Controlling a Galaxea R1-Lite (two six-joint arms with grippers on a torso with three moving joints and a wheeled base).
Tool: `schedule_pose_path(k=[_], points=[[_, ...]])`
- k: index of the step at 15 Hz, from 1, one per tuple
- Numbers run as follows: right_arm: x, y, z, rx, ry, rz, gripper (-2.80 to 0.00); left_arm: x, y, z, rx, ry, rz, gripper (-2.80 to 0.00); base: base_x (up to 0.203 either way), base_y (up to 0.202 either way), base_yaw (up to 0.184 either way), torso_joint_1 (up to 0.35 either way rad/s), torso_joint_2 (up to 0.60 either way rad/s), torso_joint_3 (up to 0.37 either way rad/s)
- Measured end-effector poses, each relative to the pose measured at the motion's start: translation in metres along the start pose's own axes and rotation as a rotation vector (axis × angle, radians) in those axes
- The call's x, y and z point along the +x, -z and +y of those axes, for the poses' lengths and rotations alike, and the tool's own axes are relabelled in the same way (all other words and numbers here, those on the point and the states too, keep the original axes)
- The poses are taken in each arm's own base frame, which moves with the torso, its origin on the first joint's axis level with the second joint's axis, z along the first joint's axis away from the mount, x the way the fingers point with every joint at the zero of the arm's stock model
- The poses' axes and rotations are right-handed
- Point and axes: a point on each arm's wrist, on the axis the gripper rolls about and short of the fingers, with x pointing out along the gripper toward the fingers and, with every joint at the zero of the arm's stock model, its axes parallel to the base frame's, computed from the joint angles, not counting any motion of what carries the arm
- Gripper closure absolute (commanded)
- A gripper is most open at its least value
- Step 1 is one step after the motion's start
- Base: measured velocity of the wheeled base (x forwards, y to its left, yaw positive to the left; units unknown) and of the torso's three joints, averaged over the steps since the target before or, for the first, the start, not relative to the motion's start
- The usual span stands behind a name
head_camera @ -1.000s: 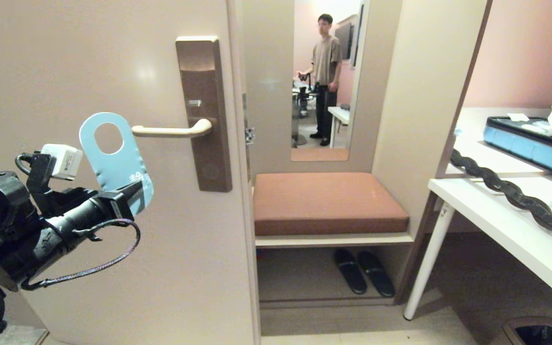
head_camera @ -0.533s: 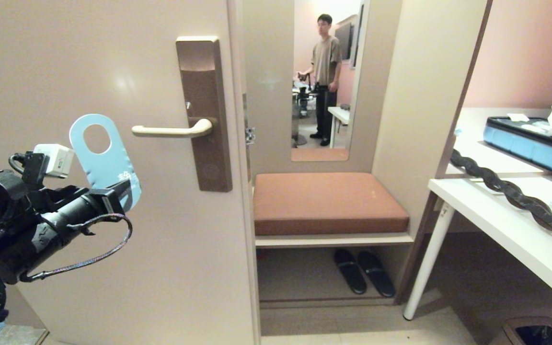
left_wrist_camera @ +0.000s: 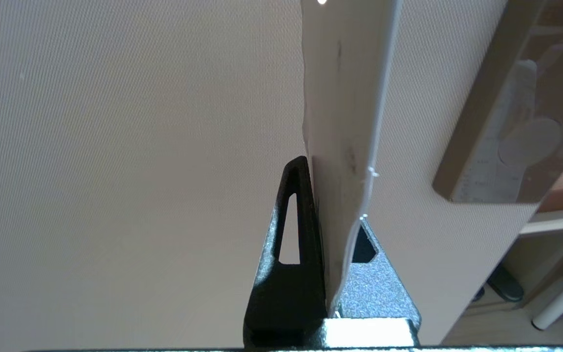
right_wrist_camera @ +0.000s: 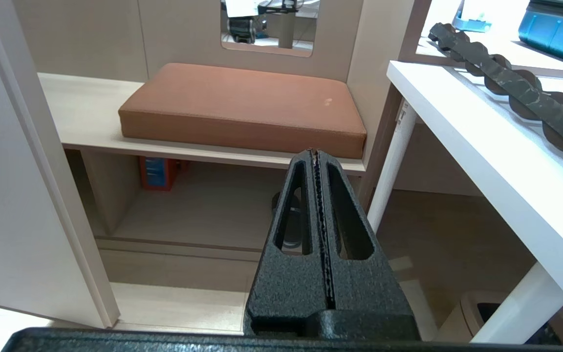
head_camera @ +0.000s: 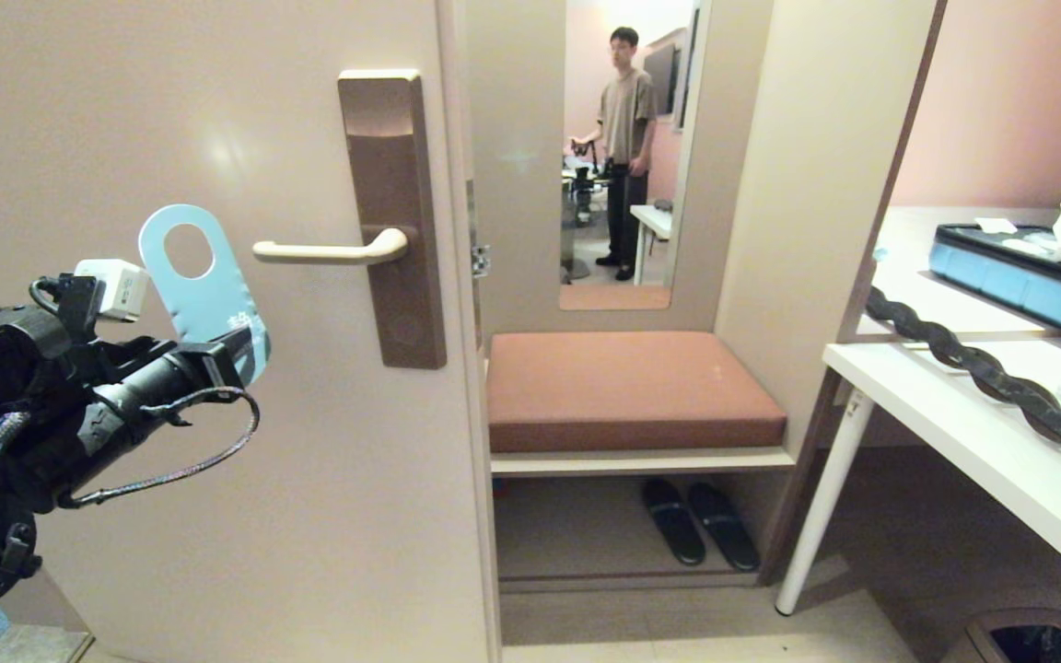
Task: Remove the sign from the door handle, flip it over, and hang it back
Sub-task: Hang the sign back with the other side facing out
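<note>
Left end effector (head_camera: 250, 354) clamped on sign (head_camera: 204, 285)

I count one door (head_camera: 171, 110) with one handle (head_camera: 328, 250) on one lock plate (head_camera: 394, 212), one sign (head_camera: 204, 295), one cushion (head_camera: 627, 391), two slippers (head_camera: 701, 534), one person (head_camera: 627, 147), one white table (head_camera: 973, 433), one blue tray (head_camera: 1009, 272) and my two pincers, left (head_camera: 240, 354) and right (right_wrist_camera: 315, 161).

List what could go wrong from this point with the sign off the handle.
1. The left gripper pinches only the sign's lower end, so the thin card could slip or bend.
2. The hole is small against the handle, whose free tip points at the sign; a slight miss would push the card against it.
</note>
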Motion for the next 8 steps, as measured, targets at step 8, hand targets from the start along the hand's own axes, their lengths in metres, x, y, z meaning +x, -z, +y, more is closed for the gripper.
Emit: schedule_pose_path(k=[8], points=[[0.0, 0.0, 0.0, 0.0, 0.0, 0.0, 0.0, 0.013, 0.005, 0.002, 0.022, 0.004, 0.01, 0.0, 0.0, 0.0, 0.0, 0.0, 0.0, 0.0]])
